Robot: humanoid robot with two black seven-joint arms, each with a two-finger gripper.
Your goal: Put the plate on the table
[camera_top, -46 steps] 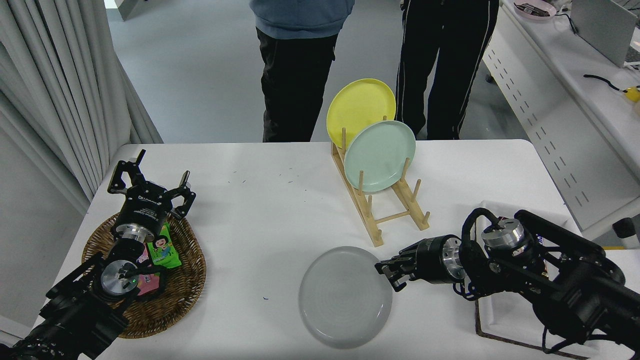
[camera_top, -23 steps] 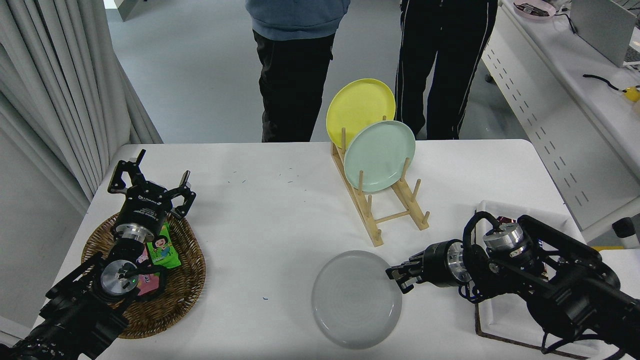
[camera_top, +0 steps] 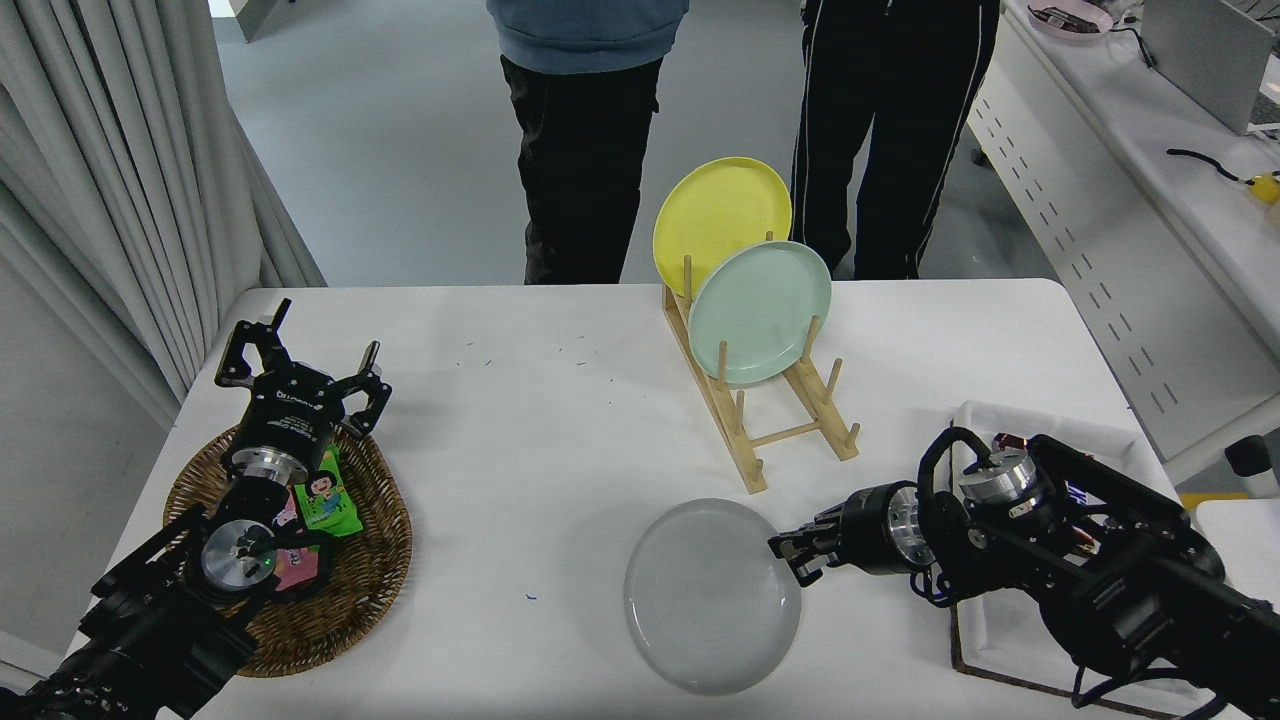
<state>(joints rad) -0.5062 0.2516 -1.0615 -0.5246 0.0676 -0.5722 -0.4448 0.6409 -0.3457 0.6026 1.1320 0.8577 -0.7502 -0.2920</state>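
One grey plate (camera_top: 712,596) is lying flat on the white table (camera_top: 540,420), near the table's front edge and just in front of the wooden rack (camera_top: 760,420). The right gripper (camera_top: 790,555) is sitting right at the plate's right rim, arm reaching in from the right of the rack; cannot tell whether its fingers are clamped on the rim or just beside it.

Two more plates are standing upright in the rack: one mint green plate (camera_top: 760,312) in front, one yellow plate (camera_top: 720,215) behind it. So three plates in all.

The left gripper (camera_top: 300,365) is hanging well left of the rack over one wicker basket (camera_top: 370,570), fingers spread apart, gripping nothing. Snack packets (camera_top: 325,500) are lying in the basket.

One white tray (camera_top: 985,640) is lying right of the rack under the right arm. Two people (camera_top: 585,150) are standing behind the rack at the table's far side.
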